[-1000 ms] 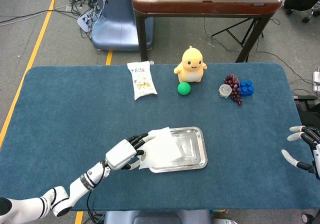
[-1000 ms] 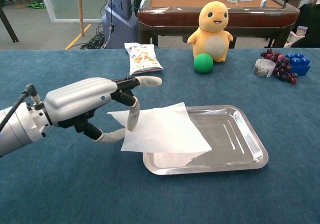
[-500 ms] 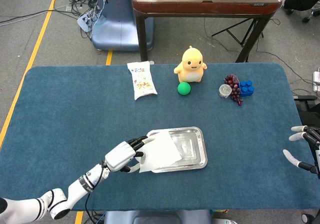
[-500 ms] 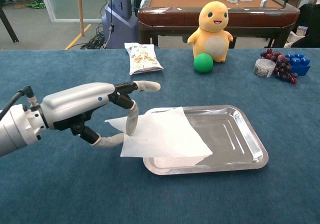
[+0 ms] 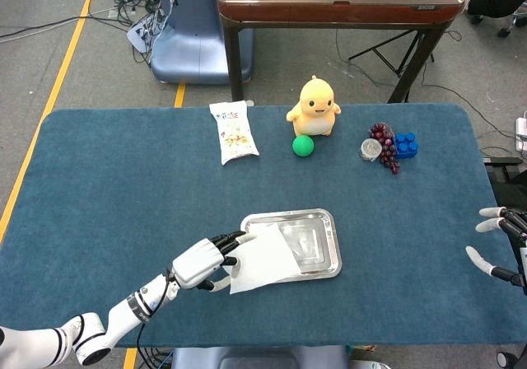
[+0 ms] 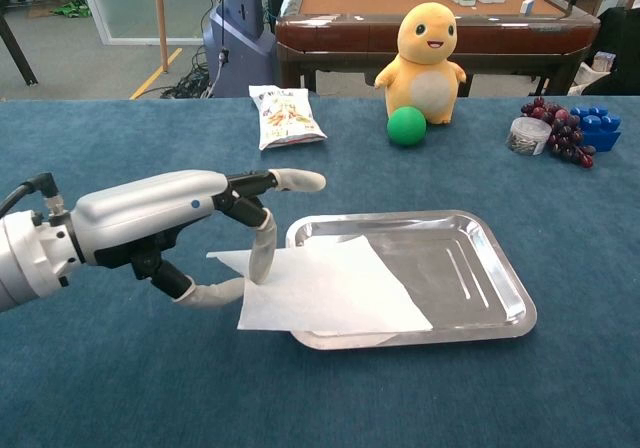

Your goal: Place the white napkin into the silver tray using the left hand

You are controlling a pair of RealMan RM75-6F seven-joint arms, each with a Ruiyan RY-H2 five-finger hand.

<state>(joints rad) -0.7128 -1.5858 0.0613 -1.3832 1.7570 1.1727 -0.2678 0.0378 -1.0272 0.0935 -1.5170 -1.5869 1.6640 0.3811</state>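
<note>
**Half of napkin overhangs tray**

Left hand (image 6: 190, 218) pinches the white napkin (image 6: 330, 288) at its left corner. Since a second ago, hand and napkin have drawn back off the silver tray (image 6: 480, 268); placement remains incomplete.

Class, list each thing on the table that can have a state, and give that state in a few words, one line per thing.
white napkin: pinched at its left edge, lying half over the tray's near-left rim.
silver tray: flat on the table, right part bare.
left hand: holds the napkin.
right hand: fingers spread, holds nothing.
snack bag: lying flat, sealed.
plush duck: upright.
green ball: resting in front of the duck.
</note>
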